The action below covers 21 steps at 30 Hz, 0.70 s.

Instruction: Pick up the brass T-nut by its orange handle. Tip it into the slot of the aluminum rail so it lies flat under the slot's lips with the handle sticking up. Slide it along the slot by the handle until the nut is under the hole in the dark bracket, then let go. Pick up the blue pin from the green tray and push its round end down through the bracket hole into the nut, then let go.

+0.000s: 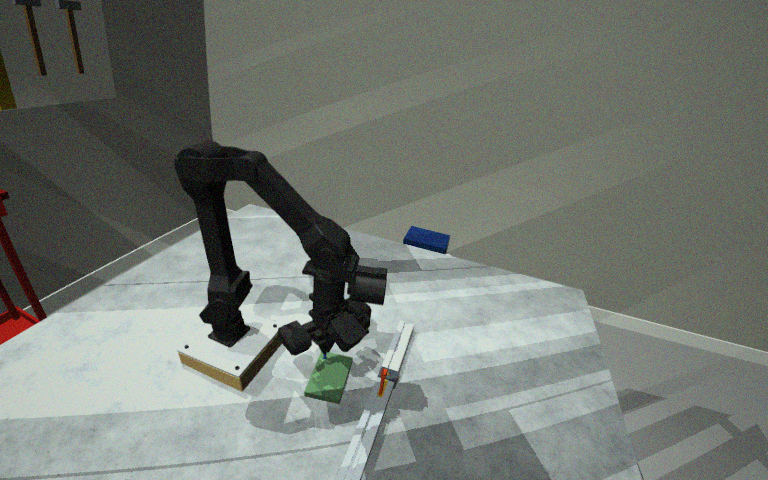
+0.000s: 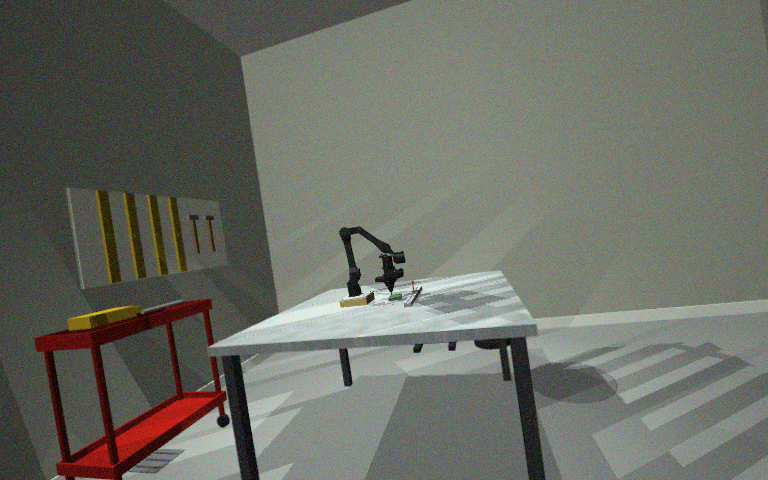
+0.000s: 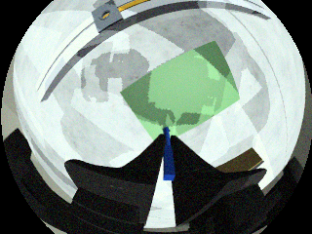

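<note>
My gripper [image 1: 324,352] [image 2: 391,292] [image 3: 167,139] points down and is shut on the blue pin [image 1: 325,356] [image 3: 169,163]. The pin is upright at the back edge of the green tray [image 1: 328,382] [image 2: 395,297] [image 3: 195,83]; I cannot tell whether its lower end still touches the tray. The aluminum rail [image 1: 404,342] [image 3: 146,16] lies beyond the tray, to its right in the top view. The dark bracket [image 3: 114,21] sits across it, its hole visible in the wrist view. The orange handle [image 1: 384,374] [image 2: 412,283] sticks up beside the bracket. The brass nut itself is hidden or too small to see.
The arm's base block [image 1: 209,370] [image 2: 353,302] stands left of the tray. A blue box [image 1: 427,240] is at the table's far side. A red cart [image 2: 124,322] stands left of the table. Striped shadows cross the tabletop.
</note>
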Available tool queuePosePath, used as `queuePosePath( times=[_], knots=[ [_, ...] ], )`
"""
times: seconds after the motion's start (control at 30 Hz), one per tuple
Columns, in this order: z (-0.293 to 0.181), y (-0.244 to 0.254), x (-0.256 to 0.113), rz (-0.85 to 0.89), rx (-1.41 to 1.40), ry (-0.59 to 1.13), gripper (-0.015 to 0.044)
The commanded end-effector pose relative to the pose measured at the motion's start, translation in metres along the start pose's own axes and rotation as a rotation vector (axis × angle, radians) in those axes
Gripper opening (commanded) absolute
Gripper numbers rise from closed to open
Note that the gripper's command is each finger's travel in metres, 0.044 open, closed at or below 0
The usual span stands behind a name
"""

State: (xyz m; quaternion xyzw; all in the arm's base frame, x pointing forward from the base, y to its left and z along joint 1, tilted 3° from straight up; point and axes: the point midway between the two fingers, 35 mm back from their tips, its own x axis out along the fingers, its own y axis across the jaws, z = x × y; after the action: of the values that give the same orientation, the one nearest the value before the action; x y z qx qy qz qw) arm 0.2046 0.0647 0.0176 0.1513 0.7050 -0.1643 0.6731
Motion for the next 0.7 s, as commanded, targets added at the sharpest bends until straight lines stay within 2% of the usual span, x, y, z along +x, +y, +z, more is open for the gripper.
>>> queuePosePath(
  times=[0.0,0.37,0.67],
  knots=[
    [0.002,0.002,-0.009,0.013,0.004,-0.012,-0.015],
    [-0.003,-0.003,-0.011,0.003,0.002,-0.003,-0.015],
    [-0.002,-0.003,-0.038,0.009,0.003,-0.008,-0.015]
  ],
)
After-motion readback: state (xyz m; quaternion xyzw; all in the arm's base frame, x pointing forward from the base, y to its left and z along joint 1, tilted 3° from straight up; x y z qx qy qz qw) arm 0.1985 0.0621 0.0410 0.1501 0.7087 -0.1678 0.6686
